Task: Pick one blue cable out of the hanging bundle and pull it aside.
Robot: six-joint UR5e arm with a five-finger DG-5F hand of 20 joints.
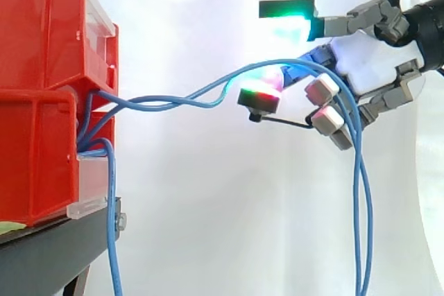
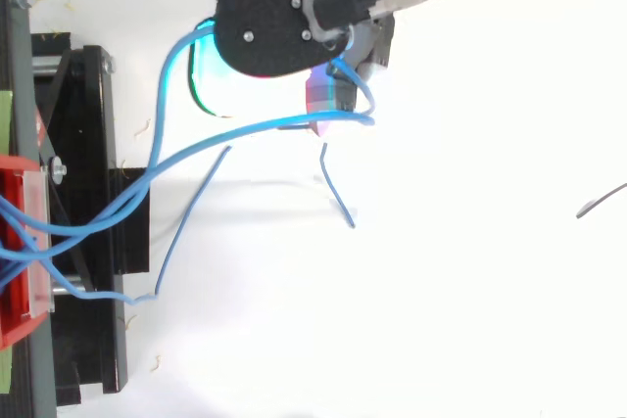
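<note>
Where they leave the red bins (image 1: 41,32), two blue cables (image 1: 173,102) are stretched rightward and hooked over the hand (image 1: 368,60), whose fingers are curled round them; their free lengths are hung below it.

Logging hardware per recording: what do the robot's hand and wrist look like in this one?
The hand has a white palm, grey finger links and a black wrist. Its thick fingertip pads glow green-cyan on one, red-magenta on another; others look pale. From above, its black oval plate shows screws.
</note>
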